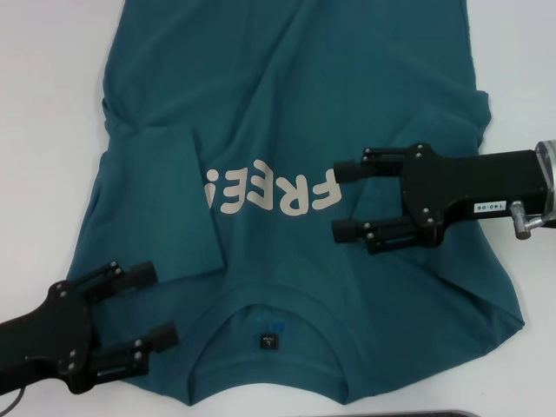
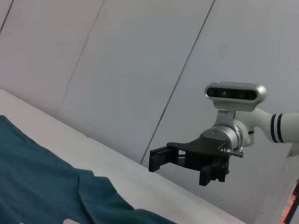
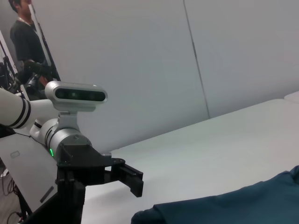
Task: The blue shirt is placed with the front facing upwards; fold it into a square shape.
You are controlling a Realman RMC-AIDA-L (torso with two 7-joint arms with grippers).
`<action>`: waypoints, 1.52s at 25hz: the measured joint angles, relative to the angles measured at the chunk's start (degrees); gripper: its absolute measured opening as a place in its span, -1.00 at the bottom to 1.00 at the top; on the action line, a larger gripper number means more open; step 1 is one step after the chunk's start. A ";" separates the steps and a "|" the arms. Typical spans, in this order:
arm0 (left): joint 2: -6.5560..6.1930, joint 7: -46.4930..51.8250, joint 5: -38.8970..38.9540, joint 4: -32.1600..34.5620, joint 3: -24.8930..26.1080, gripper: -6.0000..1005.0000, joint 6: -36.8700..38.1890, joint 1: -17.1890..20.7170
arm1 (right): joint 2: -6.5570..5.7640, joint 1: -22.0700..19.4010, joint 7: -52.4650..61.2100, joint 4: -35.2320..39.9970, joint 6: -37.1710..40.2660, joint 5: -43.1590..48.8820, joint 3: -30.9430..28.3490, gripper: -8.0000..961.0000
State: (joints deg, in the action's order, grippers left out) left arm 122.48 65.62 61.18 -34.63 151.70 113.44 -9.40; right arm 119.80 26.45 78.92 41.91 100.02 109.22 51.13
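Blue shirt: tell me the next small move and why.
Probably lower the right claw onto the right side of the blue shirt and pinch it. The left sleeve already lies folded across the chest, and so does the right one. Both claws are open and empty; the left claw hovers near the collar.

I see bright, even overhead light; soft shadows sit under both arms, and my wrist views look slightly hazy.

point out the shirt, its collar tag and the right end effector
shirt (image 1: pixel 287 104): head view, flat chest fabric.
collar tag (image 1: pixel 268 341): head view, middle of the tag.
right end effector (image 1: pixel 340 200): head view, midway between its open fingertips.
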 joint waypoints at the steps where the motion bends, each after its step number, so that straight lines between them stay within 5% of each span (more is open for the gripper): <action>1: 0.03 0.00 -0.10 0.00 -0.01 0.74 0.01 0.00 | 0.00 0.06 -0.02 -0.12 -0.02 0.02 0.02 0.78; 38: 1.05 2.38 0.26 0.56 1.73 0.74 0.07 -1.53 | -0.22 3.17 0.51 -0.37 -1.70 -0.87 0.17 0.78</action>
State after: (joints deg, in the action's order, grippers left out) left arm 123.52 68.00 61.44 -34.07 153.43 113.52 -10.93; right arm 119.58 29.62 79.43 41.55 98.31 108.35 51.31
